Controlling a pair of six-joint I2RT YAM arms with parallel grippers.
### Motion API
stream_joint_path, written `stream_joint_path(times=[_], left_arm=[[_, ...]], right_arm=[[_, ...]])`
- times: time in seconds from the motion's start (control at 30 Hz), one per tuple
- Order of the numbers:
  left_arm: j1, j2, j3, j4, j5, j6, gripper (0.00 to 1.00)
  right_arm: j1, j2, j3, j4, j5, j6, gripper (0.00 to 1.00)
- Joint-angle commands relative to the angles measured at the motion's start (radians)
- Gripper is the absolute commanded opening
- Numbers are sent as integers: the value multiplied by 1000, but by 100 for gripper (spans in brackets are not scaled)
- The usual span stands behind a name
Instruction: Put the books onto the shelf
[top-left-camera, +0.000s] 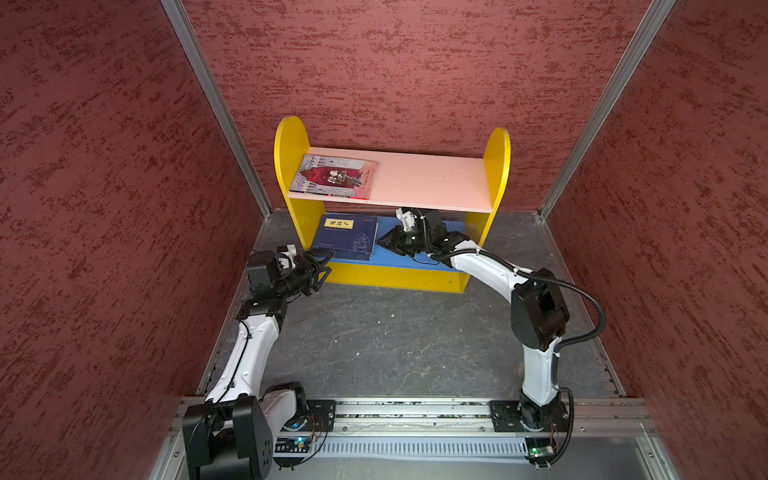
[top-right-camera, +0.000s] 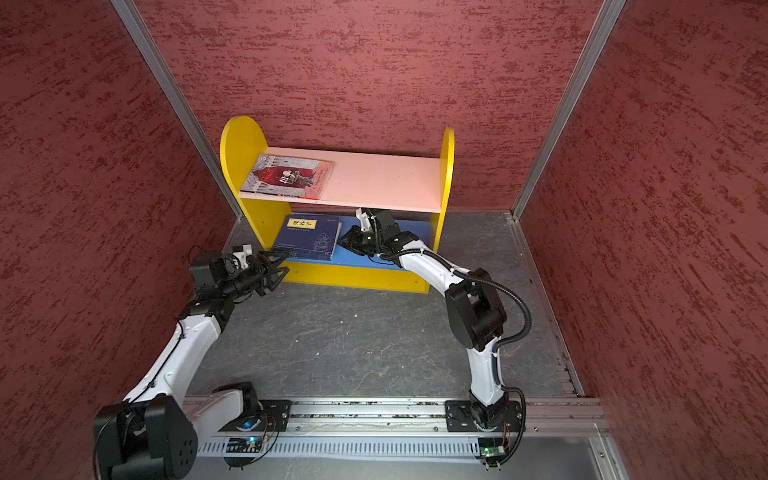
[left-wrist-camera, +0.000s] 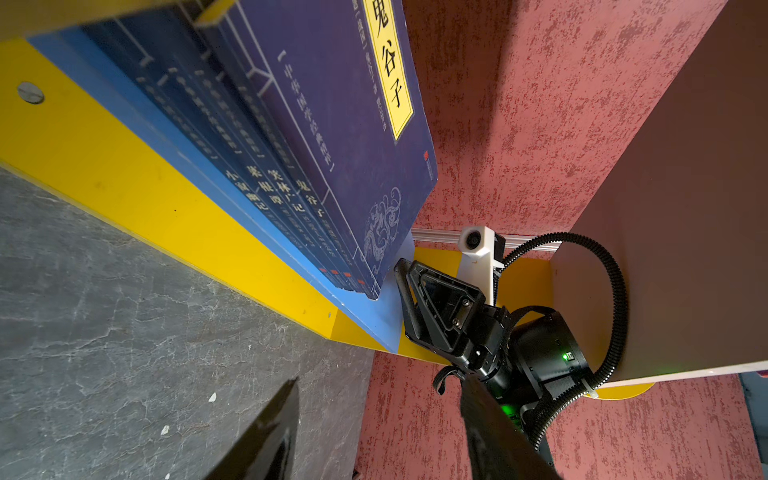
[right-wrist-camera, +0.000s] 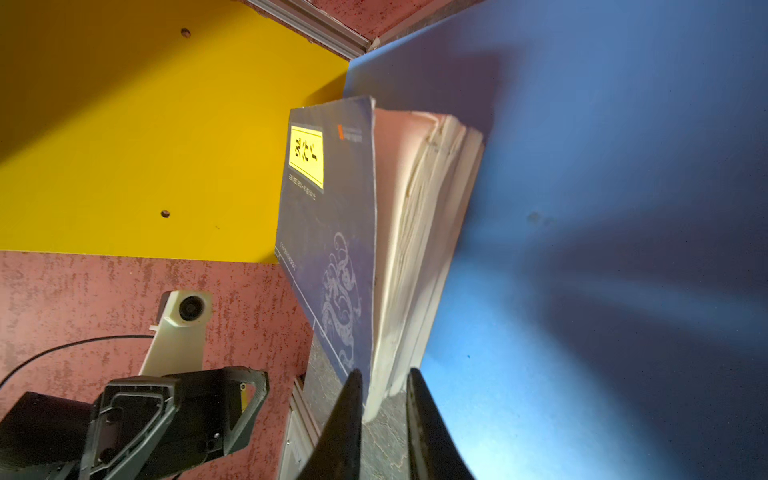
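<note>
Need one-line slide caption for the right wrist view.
Right gripper, jaws barely apart, at the corner of the navy books stacked flat on the blue lower shelf board.

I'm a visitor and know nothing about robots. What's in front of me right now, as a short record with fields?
shelf: yellow sides, pink upper board, blue lower board
upper board: one red-and-grey book lying flat, left end
lower board: four navy books stacked flat, left end
left gripper: open, empty, before the shelf's left front corner
right gripper: on the lower board beside the navy books, fingers narrowly apart; grip unclear
books off the shelf: none visible
</note>
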Motion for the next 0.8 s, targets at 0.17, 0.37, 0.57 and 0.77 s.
stream_joint_path(times=[0.17, 0.37, 0.57, 0.77], left_arm=[[9, -2, 10, 23, 17, -2, 62], [11, 0, 7, 28, 18, -4, 62], [11, 3, 7, 31, 17, -6, 62], [13, 5, 7, 33, 17, -6, 62]], right_arm=[[-10, 34, 35, 129, -50, 34, 16], [-15, 53, 49, 127, -59, 34, 15], [-15, 68, 65, 125, -72, 37, 15], [-15, 79, 74, 129, -81, 41, 15]])
